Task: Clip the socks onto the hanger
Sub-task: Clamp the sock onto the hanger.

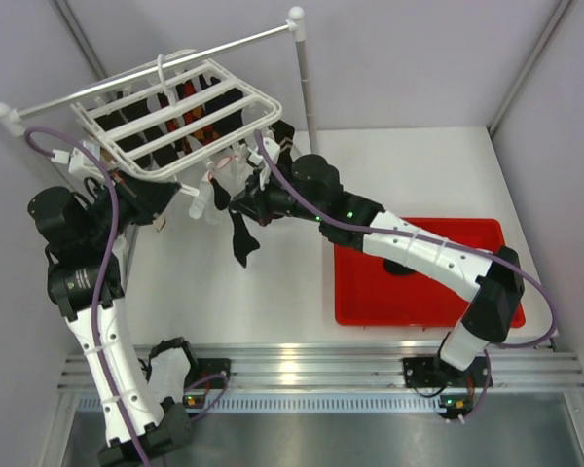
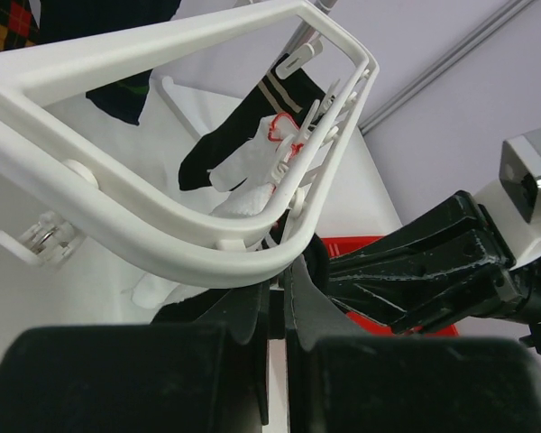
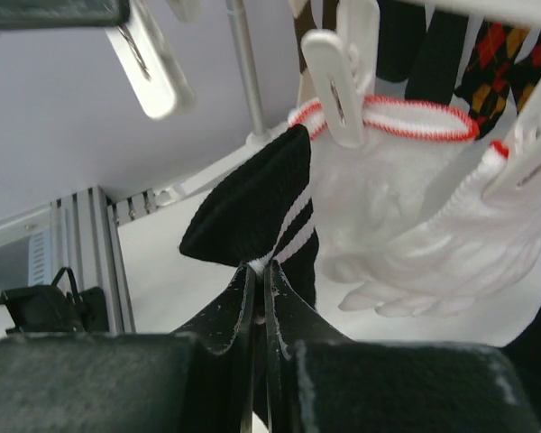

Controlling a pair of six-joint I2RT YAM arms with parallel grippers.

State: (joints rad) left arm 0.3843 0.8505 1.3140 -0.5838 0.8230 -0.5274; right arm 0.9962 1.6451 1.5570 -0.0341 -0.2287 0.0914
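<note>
White table below; sock [image 3: 252, 207] held under hanger [image 2: 144, 212].
Cuff clamped tight in right gripper [image 3: 260, 275], toe dangling, free clip [image 3: 151, 63] above-left; left gripper [image 2: 278, 298]: grip unclear.

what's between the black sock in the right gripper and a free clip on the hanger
Nothing visible blocks it. The right gripper holds the black sock just below the hanger; a free clip hangs up-left of its cuff across open air. A clipped white glove crowds its right side, though.

Top view: the right gripper [image 1: 239, 206] holds a black sock [image 1: 243, 241] hanging beneath the hanger's [image 1: 175, 125] near edge. The left gripper [image 1: 170, 197] is at the hanger's left corner, and a red tray [image 1: 419, 292] lies to the right.
</note>
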